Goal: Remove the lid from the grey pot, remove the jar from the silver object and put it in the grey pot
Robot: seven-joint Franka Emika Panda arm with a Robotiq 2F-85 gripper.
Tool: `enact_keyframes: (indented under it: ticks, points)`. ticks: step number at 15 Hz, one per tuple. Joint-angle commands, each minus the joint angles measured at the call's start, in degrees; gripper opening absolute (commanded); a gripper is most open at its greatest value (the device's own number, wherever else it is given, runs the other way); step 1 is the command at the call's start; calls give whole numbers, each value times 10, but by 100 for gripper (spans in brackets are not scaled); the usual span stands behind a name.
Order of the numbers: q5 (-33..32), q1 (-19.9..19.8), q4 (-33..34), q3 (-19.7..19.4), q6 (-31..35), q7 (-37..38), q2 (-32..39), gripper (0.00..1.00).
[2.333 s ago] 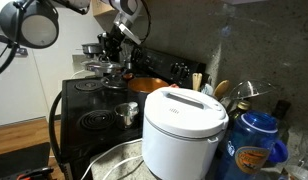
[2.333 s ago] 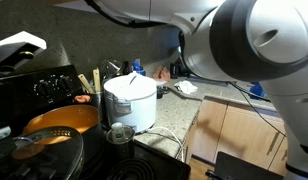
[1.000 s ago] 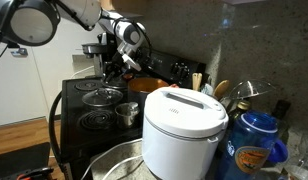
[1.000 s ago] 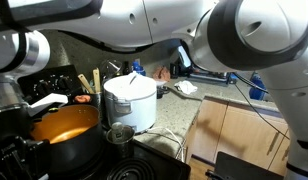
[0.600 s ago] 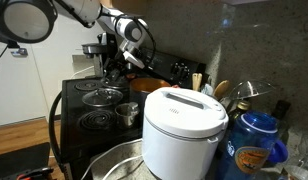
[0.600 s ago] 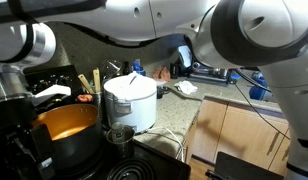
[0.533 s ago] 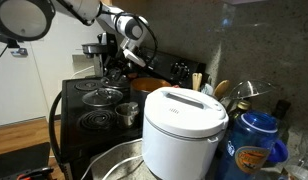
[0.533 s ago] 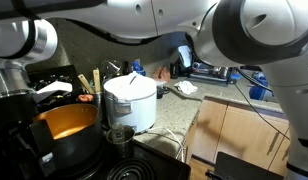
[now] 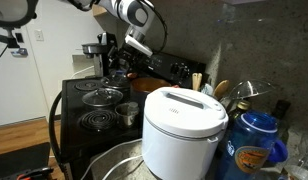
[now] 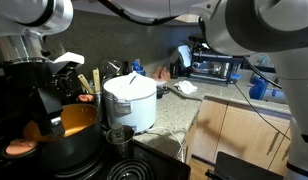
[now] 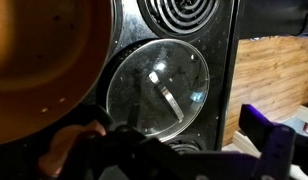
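Observation:
The glass lid (image 11: 157, 88) with its metal strap handle lies flat on the stove between the burners, free of the gripper. My gripper (image 11: 184, 142) hangs above it, open with nothing between the fingers; it also shows over the back of the stove (image 9: 122, 62) and as a dark shape (image 10: 49, 100). The grey pot (image 9: 144, 85) stands uncovered next to the lid, its orange-brown inside (image 11: 44, 50) showing (image 10: 79, 120). The silver object (image 9: 127, 113) is a small steel pot at the stove's front (image 10: 119, 133). The jar stands in that small pot.
A big white rice cooker (image 9: 184, 122) (image 10: 131, 100) stands beside the stove. A large metal bowl (image 9: 119, 160) sits behind it and a blue jug (image 9: 256, 140) to its side. Bare coil burners (image 9: 94, 120) (image 11: 184, 12) flank the lid. Wooden floor (image 11: 269, 70) lies beyond the stove edge.
The jaws have opened and let go of the lid, which now rests on the stove between the burners. The gripper has moved down a little.

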Motion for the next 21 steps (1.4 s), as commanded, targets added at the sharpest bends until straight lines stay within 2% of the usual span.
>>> enact_keyframes:
  ticks: [1,6,10,16,21]
  points:
    - [-9,2,-21,-16,1,81,-35,100]
    - [3,-18,-101,-44,52,187,-102,100]
    - [15,-37,-206,-78,102,245,-173,100]
    - [2,-44,-360,-115,176,280,-249,100]
    - [-9,-37,-427,-120,237,288,-260,100]
